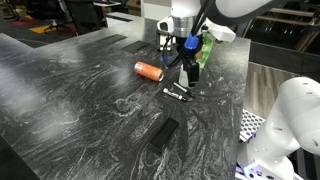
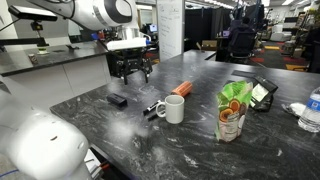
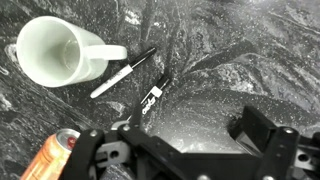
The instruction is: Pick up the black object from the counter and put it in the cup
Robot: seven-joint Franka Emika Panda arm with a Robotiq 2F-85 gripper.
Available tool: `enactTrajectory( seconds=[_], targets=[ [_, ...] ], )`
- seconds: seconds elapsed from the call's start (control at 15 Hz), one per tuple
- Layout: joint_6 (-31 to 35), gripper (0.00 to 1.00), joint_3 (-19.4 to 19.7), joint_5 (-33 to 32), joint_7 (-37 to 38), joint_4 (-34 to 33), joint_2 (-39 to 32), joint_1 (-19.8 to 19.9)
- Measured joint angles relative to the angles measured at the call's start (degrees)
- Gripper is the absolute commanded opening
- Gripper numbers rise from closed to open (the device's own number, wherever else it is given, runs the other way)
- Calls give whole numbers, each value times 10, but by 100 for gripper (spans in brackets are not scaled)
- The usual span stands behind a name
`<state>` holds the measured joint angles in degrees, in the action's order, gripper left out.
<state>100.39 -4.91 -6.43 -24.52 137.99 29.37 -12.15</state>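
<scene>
The black object (image 1: 165,133) is a flat black bar lying on the marbled counter (image 1: 80,100); it also shows in an exterior view (image 2: 117,100). It is partly in the wrist view, behind the right finger. The white cup (image 2: 173,108) stands upright and empty, with a handle; it is at the top left of the wrist view (image 3: 55,50). My gripper (image 2: 132,68) hangs open and empty above the counter, apart from the bar and the cup. In the wrist view its fingers (image 3: 185,140) spread wide over bare counter.
Two marker pens (image 3: 122,72) (image 3: 152,98) lie beside the cup. An orange can (image 1: 148,70) lies on its side nearby. A green bag (image 2: 233,110) stands beyond the cup. The counter's edge (image 1: 240,120) runs close to the bar.
</scene>
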Motion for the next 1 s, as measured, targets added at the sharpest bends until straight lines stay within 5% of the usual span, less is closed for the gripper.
enactTrajectory(
  seconds=[0.4, 1.0],
  targets=[
    [59, 100, 9, 0, -136, 35, 5, -36],
    [63, 100, 13, 10, -171, 37, -4, -53]
  ],
)
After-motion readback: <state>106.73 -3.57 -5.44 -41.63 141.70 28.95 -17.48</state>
